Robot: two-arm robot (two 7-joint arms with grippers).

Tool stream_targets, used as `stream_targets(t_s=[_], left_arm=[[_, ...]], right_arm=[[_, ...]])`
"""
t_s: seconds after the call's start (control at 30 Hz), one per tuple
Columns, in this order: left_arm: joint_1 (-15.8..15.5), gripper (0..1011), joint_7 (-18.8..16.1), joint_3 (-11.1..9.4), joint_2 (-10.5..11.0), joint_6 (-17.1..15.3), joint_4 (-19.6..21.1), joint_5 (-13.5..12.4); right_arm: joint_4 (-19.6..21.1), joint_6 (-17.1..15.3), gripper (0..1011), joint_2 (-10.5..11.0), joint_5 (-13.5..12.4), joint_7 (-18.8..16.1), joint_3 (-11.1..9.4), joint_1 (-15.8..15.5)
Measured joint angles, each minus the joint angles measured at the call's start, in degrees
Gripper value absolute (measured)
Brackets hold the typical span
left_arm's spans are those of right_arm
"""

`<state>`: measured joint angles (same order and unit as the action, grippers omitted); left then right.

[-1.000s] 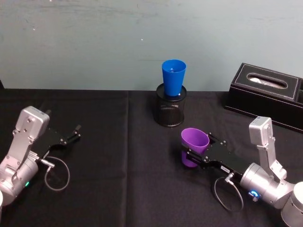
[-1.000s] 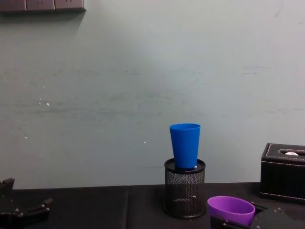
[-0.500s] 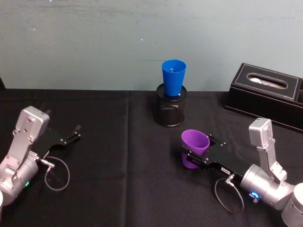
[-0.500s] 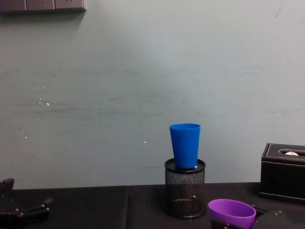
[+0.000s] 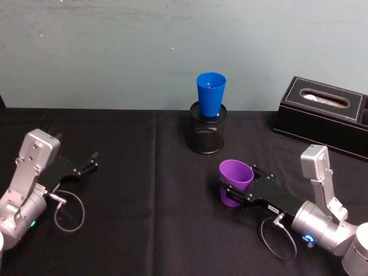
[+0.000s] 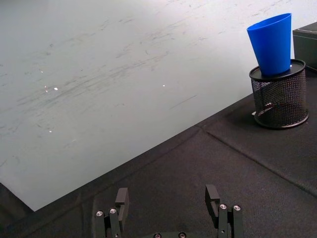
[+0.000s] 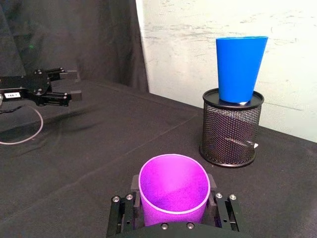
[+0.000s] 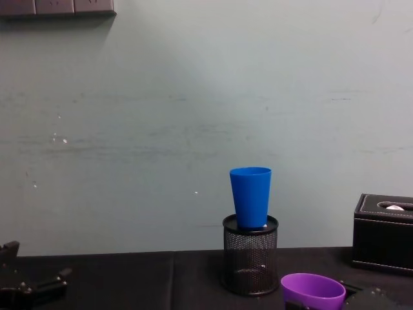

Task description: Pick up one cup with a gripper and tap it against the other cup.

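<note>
- Right gripper, lower right: jaws clenched on purple cup.
- Left gripper, lower left: jaws released, idle.
- Recommend raising high and tapping blue cup lightly; it perches on mesh holder.

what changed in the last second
The right tool, clamped on the purple cup, drew it slightly back toward the robot and lower. The blue cup, the mesh holder beneath it and the open left tool stayed put.
</note>
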<state>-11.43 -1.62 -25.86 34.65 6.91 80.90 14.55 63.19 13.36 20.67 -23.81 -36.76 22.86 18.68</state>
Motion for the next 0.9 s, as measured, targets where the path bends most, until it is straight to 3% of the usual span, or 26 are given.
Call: stream_targets(t_s=[0.27,0.63,0.9], left_arm=[[0.00,1012,0.00,0.00,0.00,0.00,0.00,0.00],[0.00,1011,0.00,0.00,0.00,0.00,0.00,0.00],[0.00,1011,0.00,0.00,0.00,0.00,0.00,0.00]], right_arm=[[0.04,0.01,734,-0.01,0.00,0.04,-0.02,0.00],[0.07,0.04,994,-0.01,-0.02,0.07,-0.04,0.00],[0.08,0.05,1003,-0.01,-0.01,0.10,-0.04,0.00]])
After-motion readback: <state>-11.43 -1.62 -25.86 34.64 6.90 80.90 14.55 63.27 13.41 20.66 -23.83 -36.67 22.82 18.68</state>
